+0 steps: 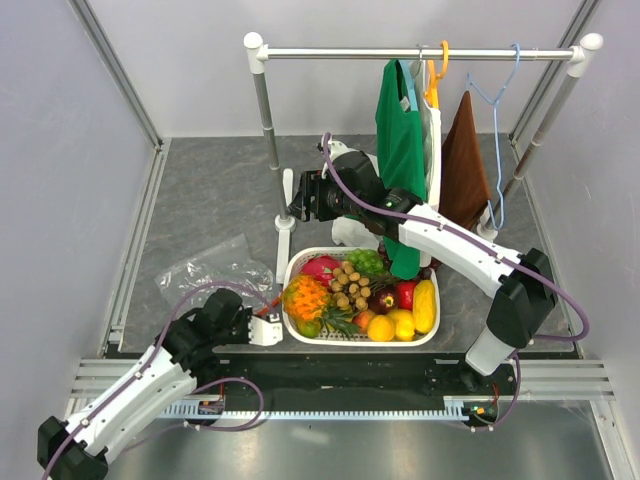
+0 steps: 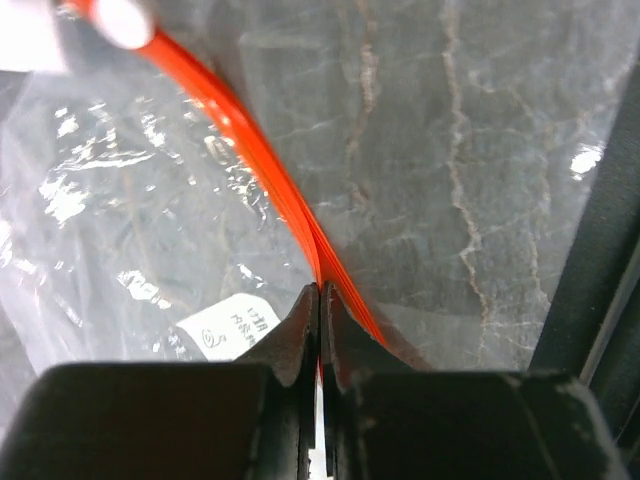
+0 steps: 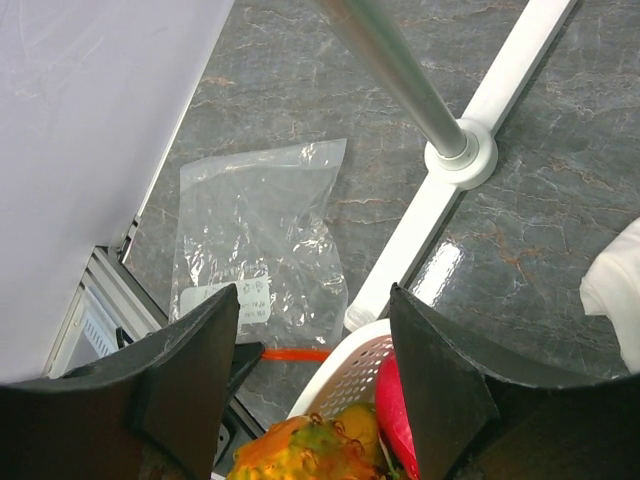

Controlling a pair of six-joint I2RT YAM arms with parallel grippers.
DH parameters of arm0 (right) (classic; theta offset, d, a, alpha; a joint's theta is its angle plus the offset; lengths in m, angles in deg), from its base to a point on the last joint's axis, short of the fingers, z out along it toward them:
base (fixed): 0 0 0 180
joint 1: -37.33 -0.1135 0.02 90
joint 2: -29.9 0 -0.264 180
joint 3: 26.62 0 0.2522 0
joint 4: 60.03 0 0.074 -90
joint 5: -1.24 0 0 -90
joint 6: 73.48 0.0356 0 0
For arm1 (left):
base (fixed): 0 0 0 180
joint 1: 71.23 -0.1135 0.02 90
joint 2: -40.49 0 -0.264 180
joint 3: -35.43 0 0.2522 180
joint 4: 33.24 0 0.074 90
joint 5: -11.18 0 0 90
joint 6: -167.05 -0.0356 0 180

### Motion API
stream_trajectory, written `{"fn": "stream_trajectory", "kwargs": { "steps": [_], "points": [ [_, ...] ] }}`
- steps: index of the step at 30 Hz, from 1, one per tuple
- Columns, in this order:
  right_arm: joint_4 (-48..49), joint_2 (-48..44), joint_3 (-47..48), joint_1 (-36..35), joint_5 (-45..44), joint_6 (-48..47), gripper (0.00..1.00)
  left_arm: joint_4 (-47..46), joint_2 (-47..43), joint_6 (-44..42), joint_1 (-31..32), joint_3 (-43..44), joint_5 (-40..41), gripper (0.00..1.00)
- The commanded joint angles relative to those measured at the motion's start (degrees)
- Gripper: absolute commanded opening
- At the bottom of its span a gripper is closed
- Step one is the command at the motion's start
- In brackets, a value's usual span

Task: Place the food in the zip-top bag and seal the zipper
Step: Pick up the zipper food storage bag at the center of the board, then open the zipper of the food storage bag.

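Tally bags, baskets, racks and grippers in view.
bag: 1
basket: 1
rack: 1
gripper: 2, the left gripper and the right gripper
Total: 5

Clear zip-top bag [image 1: 205, 270] flat, empty, w/ orange-red zipper [image 2: 250, 150]; pineapple [image 1: 306, 297] right of it.

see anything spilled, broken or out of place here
Nothing stands out. The food sits inside the white basket, none spilled on the table. The zip-top bag lies crinkled and empty beside it, the left claw pinching its orange zipper.
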State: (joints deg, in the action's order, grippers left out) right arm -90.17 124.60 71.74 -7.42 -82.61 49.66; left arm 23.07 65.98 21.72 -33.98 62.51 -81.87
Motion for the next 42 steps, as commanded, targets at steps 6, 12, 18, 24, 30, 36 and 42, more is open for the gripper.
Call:
{"fn": "stream_trajectory", "kwargs": {
  "steps": [6,12,18,24,30,36,42],
  "points": [
    [1.2,-1.1,1.6,0.3,1.2,-0.4,0.75,-3.3,-2.6,12.3,-0.3,8.9,5.9,0.02],
    [4.7,-1.2,2.4,0.3,1.7,-1.4,0.80,-8.4,3.1,22.3,-3.0,17.7,13.6,0.02],
    [5.7,-1.3,3.3,0.4,2.3,-1.2,0.82,-9.0,16.9,30.4,-14.6,29.1,14.6,0.02],
    [7.1,-2.9,1.4,0.3,0.8,-0.9,0.82,-3.1,26.1,42.6,-22.8,43.5,11.6,0.02],
    [9.9,-0.3,1.8,-0.3,7.4,4.0,0.76,0.3,26.0,56.5,-23.1,48.6,6.0,0.02],
    [12.5,3.3,4.3,-4.5,7.5,6.0,0.74,-0.1,27.3,63.7,-23.1,46.6,3.4,0.02],
    [11.1,7.3,6.2,-6.5,4.7,11.5,0.73,-2.9,24.3,68.8,-23.1,43.2,-0.9,0.02]
  ]
}}
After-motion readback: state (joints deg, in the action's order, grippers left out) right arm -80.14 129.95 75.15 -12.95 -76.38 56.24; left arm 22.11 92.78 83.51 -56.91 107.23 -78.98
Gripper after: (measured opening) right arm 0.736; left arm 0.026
